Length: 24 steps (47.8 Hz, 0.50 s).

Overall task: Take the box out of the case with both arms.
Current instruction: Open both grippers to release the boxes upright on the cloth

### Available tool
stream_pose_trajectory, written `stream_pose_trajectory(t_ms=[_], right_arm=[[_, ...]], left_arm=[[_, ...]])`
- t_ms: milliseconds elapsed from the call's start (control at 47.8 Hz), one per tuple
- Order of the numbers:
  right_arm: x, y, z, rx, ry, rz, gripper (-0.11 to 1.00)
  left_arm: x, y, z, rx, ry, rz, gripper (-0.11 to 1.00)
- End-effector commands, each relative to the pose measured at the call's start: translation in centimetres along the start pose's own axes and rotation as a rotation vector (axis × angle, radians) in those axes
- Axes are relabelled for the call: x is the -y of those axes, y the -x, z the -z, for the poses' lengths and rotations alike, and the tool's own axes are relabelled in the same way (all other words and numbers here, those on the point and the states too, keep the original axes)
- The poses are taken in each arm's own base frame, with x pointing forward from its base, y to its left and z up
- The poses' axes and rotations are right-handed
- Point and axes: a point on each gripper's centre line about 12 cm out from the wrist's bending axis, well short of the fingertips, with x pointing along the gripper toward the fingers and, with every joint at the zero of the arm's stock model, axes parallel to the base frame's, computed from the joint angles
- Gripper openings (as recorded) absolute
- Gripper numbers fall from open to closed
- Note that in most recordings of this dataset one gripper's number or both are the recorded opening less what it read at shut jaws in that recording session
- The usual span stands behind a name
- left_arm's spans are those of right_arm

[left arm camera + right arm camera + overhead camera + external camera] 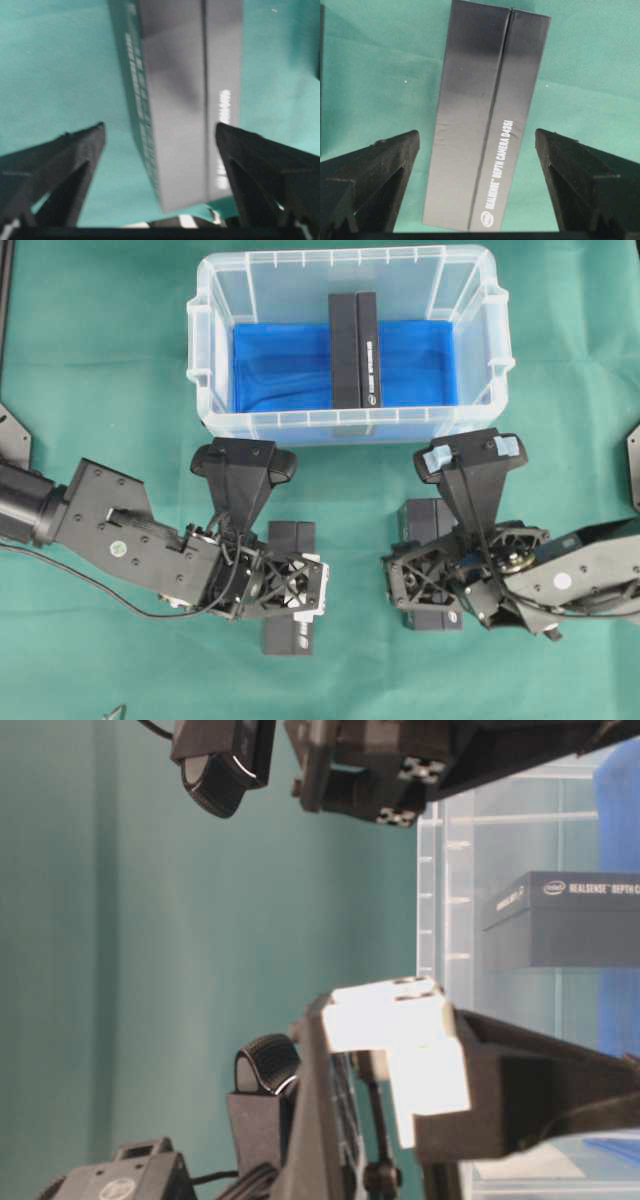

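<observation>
1. Box [354, 350]: upright on its edge at the middle of the case [204, 360]; judged stiff, light cardboard, smooth-sided; grip across its long faces.
2. Left gripper [160, 145], right gripper [477, 145]: jaws apart, each straddling a near box on the table, neither touching.

We see a green cloth covering the desk [100, 390] from edge to edge, lying flat with only faint creases. A black angular plate [12, 437] sits at the desk's left edge and a matching one [632, 465] at the right edge, both cut off by the frame. A dark strip [4, 290] runs down the top-left corner. At the bottom edge pokes a thin dark thing [115, 710], perhaps a wire end.
</observation>
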Motion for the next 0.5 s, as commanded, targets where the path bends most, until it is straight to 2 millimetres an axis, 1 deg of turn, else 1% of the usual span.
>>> stream_pose_trajectory(t_ms=[0,272,376,481], right_arm=[[-0.2,0.7,-0.2,-0.003,-0.008,-0.021,0.92],[-0.3,1.1,-0.5,-0.007,-0.015,-0.031,0.92],[-0.3,1.7,-0.6,-0.011,-0.019,-0.043,0.92],[-0.3,2.5,-0.9,-0.011,-0.027,-0.048,0.92]], left_arm=[[0.7,1.4,0.0,-0.01,0.006,0.04,0.88],[0.7,1.7,-0.2,-0.009,0.011,0.042,0.88],[0.8,2.3,-0.6,-0.007,0.02,0.046,0.88],[1.1,3.3,-0.7,-0.007,0.025,0.054,0.87]])
